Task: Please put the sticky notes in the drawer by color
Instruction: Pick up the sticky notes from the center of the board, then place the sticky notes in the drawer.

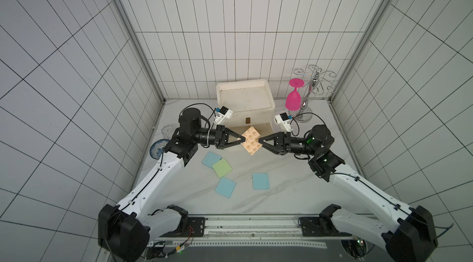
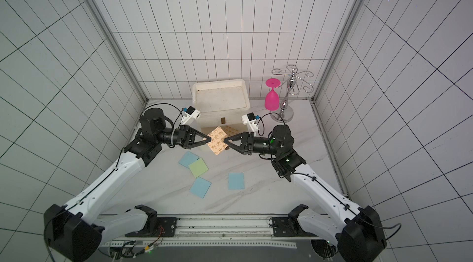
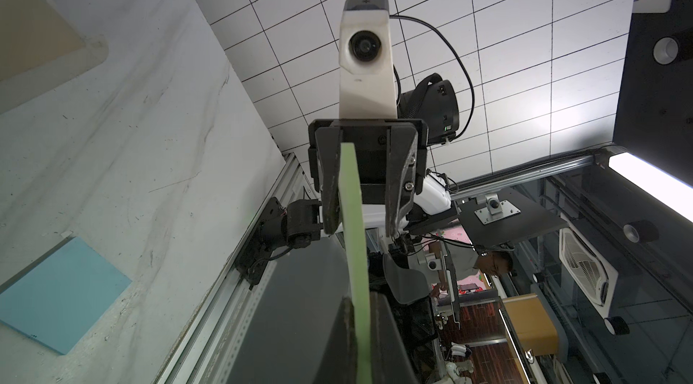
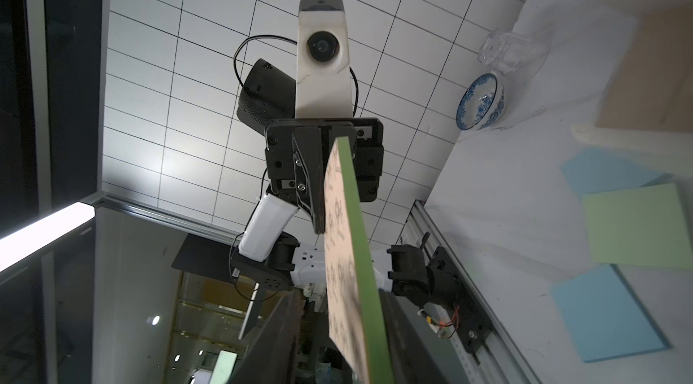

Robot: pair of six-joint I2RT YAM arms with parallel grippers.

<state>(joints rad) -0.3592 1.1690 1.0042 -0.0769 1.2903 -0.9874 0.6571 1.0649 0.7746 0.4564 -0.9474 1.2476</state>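
Both top views: even, bright, diffuse light; soft shadows on the counter (image 1: 281, 196); wall (image 1: 230, 30) grid bows toward the edges. Wrist views: light strip (image 3: 652, 183) overexposed, wall glare; the held sticky note (image 4: 339, 281) blurs near the lens.

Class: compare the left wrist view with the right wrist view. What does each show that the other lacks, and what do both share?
Left wrist only: the right gripper, jaws straddling the held pad. Right wrist only: the left gripper clamping it, the pad's orange print, a blue-patterned bowl, a clear glass, a light green pad. Both: the held pad's green edge, and light blue pads lying flat.
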